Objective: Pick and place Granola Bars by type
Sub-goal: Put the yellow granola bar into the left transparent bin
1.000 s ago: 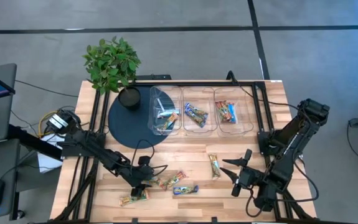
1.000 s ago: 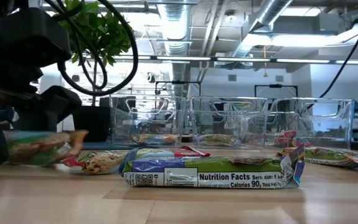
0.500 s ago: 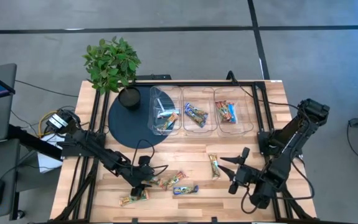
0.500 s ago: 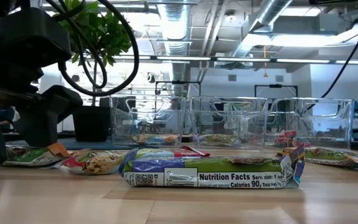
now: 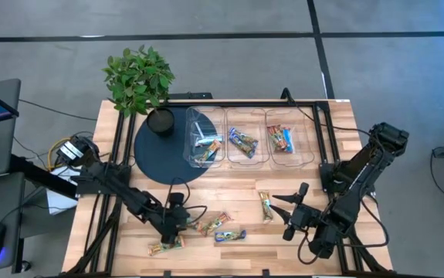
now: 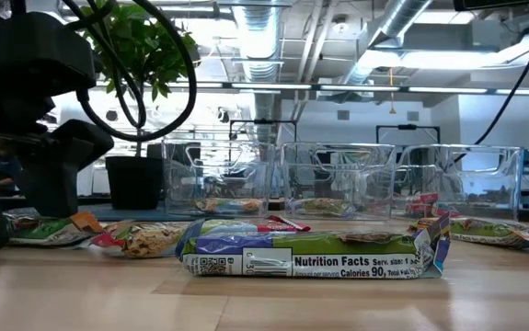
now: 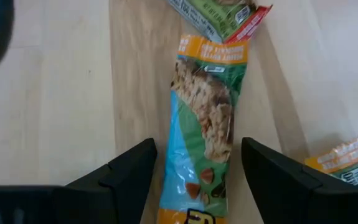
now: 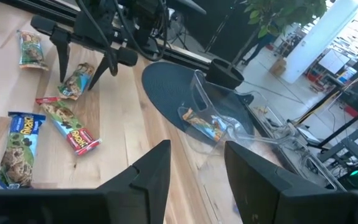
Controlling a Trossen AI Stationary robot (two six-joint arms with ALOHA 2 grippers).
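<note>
Left tool [image 5: 177,224] part open, straddling a green-tan granola bar [image 7: 205,140] lying flat on the counter [image 5: 245,185], near-left. Other bars [image 5: 220,228] just right. Right tool [image 5: 293,213] part open, empty, beside lone bar [image 5: 266,205].

Far ahead of my pincers: three clear plastic bins [image 5: 250,139] in a row, a round dark mat [image 5: 160,150], a leafy green potted plant [image 5: 139,77].
</note>
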